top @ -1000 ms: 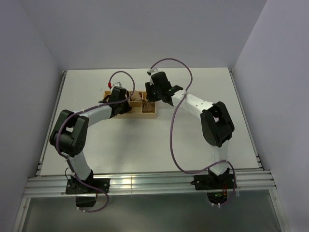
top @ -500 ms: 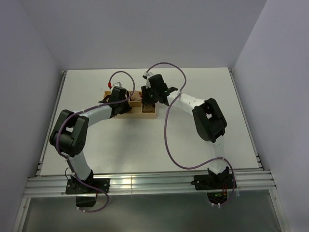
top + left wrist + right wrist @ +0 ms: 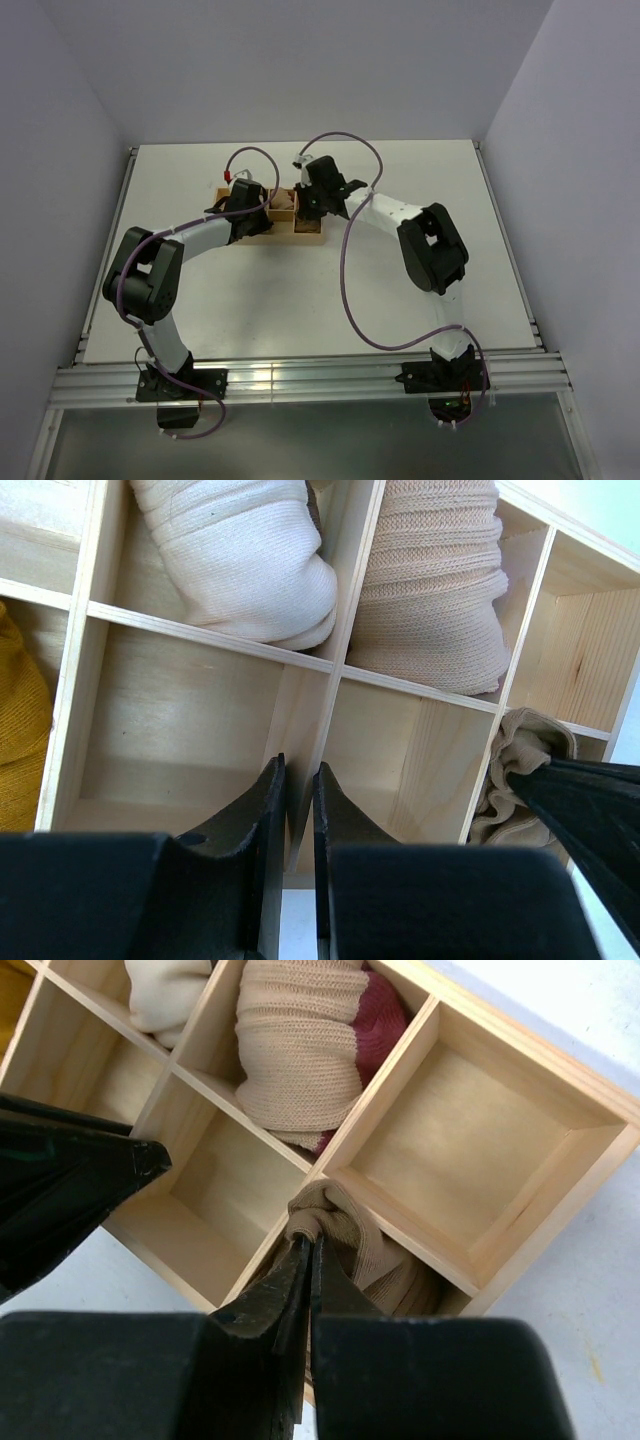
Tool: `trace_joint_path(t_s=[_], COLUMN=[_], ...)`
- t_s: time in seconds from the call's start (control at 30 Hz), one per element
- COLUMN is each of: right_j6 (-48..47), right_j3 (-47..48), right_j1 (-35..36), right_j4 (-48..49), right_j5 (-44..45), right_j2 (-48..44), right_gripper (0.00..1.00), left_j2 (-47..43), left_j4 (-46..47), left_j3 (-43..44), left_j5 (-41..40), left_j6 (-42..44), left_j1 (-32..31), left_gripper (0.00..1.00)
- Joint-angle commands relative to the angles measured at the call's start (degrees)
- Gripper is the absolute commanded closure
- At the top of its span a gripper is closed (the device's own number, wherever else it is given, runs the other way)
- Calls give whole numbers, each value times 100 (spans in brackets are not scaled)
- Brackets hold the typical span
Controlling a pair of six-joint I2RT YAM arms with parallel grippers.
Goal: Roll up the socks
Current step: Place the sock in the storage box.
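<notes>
The right gripper [image 3: 304, 1250] is pinched shut on the top fold of the tan sock [image 3: 370, 1255], which sits bunched in a near compartment of the box [image 3: 470, 1150]. The left gripper [image 3: 297, 775] is nearly closed, clamping a divider [image 3: 303, 705]. The mustard sock [image 3: 18, 730] lies in a far-left cell. With so little fabric pinched, the sock may slip or snag on the wall. No writing is visible.

The top camera looks down from above the near edge onto the whole white bench [image 3: 300, 290]. Each wrist camera peers close past its own jaws into the pale wooden compartmented box [image 3: 200, 635], shared by all views.
</notes>
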Motion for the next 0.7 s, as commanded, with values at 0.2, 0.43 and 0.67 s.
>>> trace_joint_path(t_s=[0.2,0.43,0.67], right_j6=[-54,298,324], right_j3=[896,1292,1739], right_j1=[147,155,322], right_j4=[-1170,-1837,-2690], right_j5=[17,657,1581], right_j2=[912,1167,1500], right_gripper=[97,96,96], left_j2=[-88,-132,-202], left_j4=[62,106,124], left_j3=[75,5,-21], left_j5=[15,94,120], left_j6=[-228,-254,-271], left_j1=[30,30,48], left_gripper=[100,100,100])
